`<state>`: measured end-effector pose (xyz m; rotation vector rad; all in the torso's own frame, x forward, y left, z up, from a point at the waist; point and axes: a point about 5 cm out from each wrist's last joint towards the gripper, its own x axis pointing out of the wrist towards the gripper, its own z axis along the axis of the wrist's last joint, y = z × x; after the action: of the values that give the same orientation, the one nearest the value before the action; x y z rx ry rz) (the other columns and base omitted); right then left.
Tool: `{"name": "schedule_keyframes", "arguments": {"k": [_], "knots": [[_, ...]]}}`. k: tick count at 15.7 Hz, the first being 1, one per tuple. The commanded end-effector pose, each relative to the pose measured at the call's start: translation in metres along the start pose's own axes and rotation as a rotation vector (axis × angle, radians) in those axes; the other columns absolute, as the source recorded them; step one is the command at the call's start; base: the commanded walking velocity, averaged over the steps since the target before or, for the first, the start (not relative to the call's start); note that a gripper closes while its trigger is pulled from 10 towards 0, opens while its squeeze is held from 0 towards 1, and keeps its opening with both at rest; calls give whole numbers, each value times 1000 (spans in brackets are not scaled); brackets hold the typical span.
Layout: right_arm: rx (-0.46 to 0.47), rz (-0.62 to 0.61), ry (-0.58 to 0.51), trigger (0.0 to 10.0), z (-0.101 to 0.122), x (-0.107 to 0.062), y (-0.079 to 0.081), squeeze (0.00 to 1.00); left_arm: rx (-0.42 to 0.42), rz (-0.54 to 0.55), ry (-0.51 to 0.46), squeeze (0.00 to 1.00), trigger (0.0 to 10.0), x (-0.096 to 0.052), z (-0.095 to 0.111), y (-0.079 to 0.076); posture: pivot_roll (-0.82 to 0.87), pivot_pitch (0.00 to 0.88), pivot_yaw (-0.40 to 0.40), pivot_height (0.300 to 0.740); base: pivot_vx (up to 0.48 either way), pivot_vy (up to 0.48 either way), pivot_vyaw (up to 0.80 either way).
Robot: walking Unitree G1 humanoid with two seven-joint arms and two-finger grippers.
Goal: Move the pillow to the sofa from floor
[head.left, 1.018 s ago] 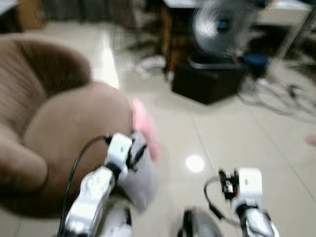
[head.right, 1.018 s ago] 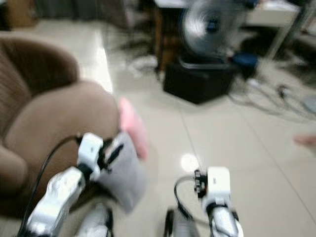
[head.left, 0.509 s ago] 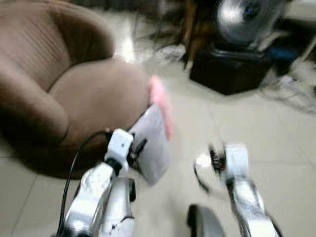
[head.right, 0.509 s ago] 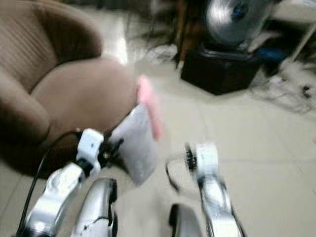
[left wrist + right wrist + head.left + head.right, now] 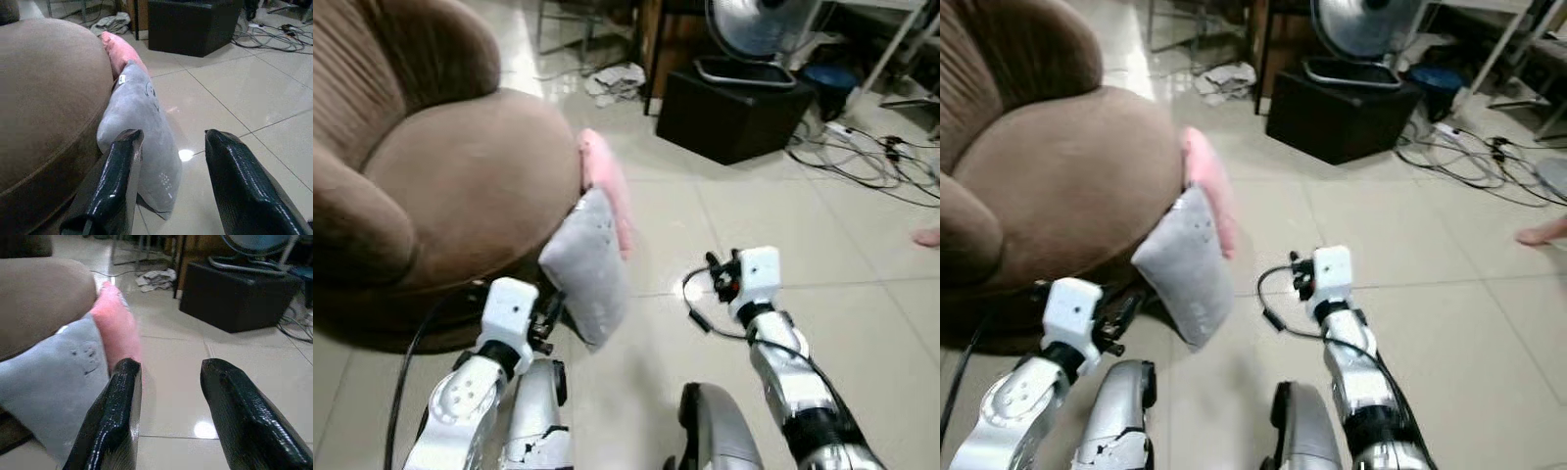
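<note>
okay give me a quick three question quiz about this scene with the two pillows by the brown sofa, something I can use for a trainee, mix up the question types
1. True or false: the gray pillow lies flat on the seat of the brown sofa.
2. Multiple choice: what sits directly behind the gray pillow, against the sofa's side? A) pink pillow B) black box C) fan
3. Fill in the blank: the fingers of both the left end effector and the right end effector are ____, holding nothing.

Key
1. False: it stands on the tile floor, leaning on the sofa's side.
2. A
3. open
</note>
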<state>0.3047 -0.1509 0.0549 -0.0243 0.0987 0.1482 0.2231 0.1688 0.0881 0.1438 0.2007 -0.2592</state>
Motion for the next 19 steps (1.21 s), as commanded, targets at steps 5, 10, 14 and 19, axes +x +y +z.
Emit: {"name": "schedule_keyframes", "arguments": {"k": [5, 10, 14, 19], "knots": [[68, -2, 13, 10000, -4, 7, 2, 0, -6, 126, -1, 0, 10000, 1, 1, 11, 207, 97, -188, 600, 0, 0, 0], [82, -30, 29, 10000, -6, 3, -5, 0, -6, 148, 17, 0, 10000, 19, -2, 6, 199, 88, -271, 600, 0, 0, 0], [83, -59, 3, 10000, -9, -7, -3, 0, 4, 121, 8, 0, 10000, 28, -4, 5, 160, 78, -234, 600, 0, 0, 0], [136, -13, 17, 10000, -14, -3, 21, 0, 58, 196, -16, 0, 10000, 24, 5, 27, 316, 66, -282, 600, 0, 0, 0]]}}
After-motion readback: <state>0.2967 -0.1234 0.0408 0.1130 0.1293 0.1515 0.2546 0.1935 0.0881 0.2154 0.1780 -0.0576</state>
